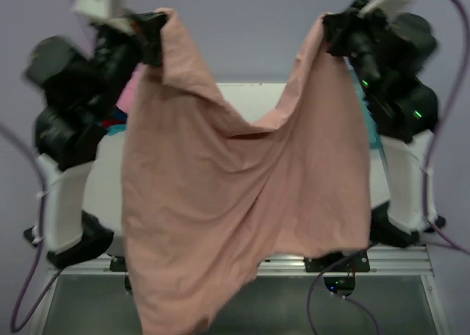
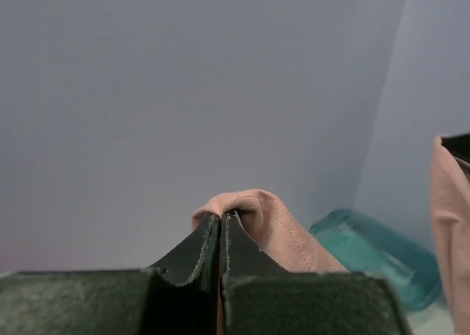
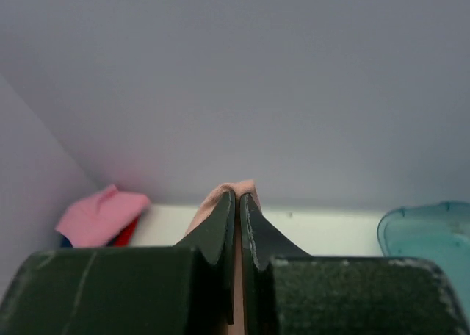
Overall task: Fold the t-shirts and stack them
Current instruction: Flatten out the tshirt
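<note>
Top external view, starting from the cloth: dusty pink-brown tee (image 1: 242,203) up in the air, spread left to right in front of the surface (image 1: 246,96), pinched at one upper corner by the left hand (image 1: 150,34) and at the other by the right hand (image 1: 334,35). Long axis of the held edge side to side, slack enough to sag in a deep dip at the middle. Rest of the fabric straight below both hands, draped down past the near edge of the surface, no part visibly resting on it. Plain, matte, softly creased, with no print on the side facing the camera; lower edge uneven, hanging longer on the left. Cannot tell whether hem or shoulders are up top. Both hands clamped tight on fabric, plain in the wrist views from a small bulge of pink-brown cloth squeezed out between closed fingers (image 2: 189,256). Neither arm nearer: one corner each, at about the same height. Likely next: lowering and laying flat for folding, calling for the sag drawn out first. Beyond the tee, folded tees (image 3: 99,217) stacked at the far left corner of the surface, bright pink on top with red beneath; teal tub (image 3: 426,236) by the right edge.
</note>
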